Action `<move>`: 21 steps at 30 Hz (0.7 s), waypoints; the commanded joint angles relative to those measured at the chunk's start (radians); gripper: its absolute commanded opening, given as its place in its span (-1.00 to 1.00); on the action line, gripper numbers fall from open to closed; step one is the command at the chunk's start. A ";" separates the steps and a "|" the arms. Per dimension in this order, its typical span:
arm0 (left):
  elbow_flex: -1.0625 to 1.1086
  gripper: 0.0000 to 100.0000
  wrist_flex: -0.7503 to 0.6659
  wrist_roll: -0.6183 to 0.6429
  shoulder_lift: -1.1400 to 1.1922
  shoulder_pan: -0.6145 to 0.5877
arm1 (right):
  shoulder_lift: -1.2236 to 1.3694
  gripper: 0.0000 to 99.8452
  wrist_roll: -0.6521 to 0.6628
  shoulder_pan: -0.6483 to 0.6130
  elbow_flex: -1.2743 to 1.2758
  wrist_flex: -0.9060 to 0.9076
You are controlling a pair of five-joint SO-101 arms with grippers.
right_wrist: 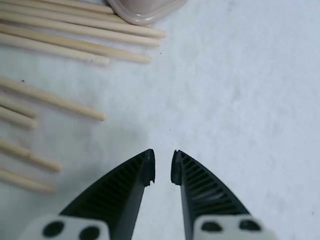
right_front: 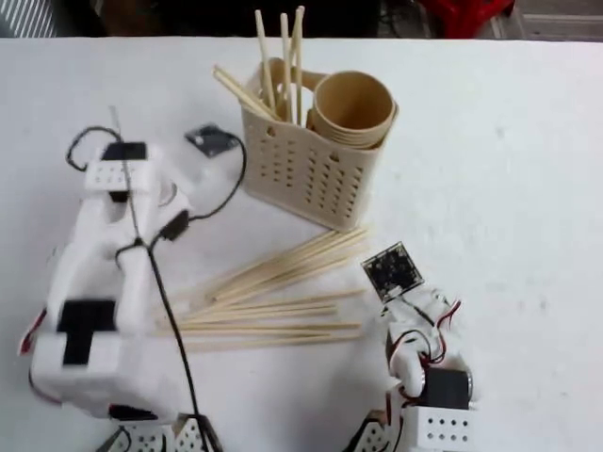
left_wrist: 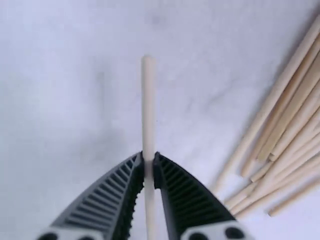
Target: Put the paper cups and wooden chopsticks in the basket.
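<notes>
A cream perforated basket stands at the table's middle back. It holds stacked paper cups and a few upright wooden chopsticks. Several loose chopsticks lie fanned on the table in front of it. My left gripper is shut on one chopstick, which sticks out ahead over the bare table, with the loose chopsticks off to one side. My right gripper hovers low over the table with a narrow gap between its fingers and nothing in it. The loose chopstick ends and a basket corner lie beyond it.
The left arm takes up the table's left side, with a black cable trailing along it. The right arm sits at the front right. White tabletop stretches to the right of the basket.
</notes>
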 commanded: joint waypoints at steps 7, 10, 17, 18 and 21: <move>-0.060 -0.95 0.023 0.204 -0.542 0.008 | -0.007 -0.86 0.006 -0.005 0.009 -0.008; -0.107 -0.95 -0.020 0.322 -0.633 0.010 | -0.007 -0.86 0.006 -0.005 0.009 -0.008; -0.287 -0.95 -0.140 0.506 -0.657 0.229 | -0.007 -0.86 0.006 -0.005 0.009 -0.008; -0.308 -0.95 -0.180 0.529 -0.657 0.269 | -0.007 -0.86 0.006 -0.005 0.009 -0.008; -0.339 -0.95 -0.350 0.574 -0.656 0.363 | -0.007 -0.86 0.006 -0.005 0.009 -0.008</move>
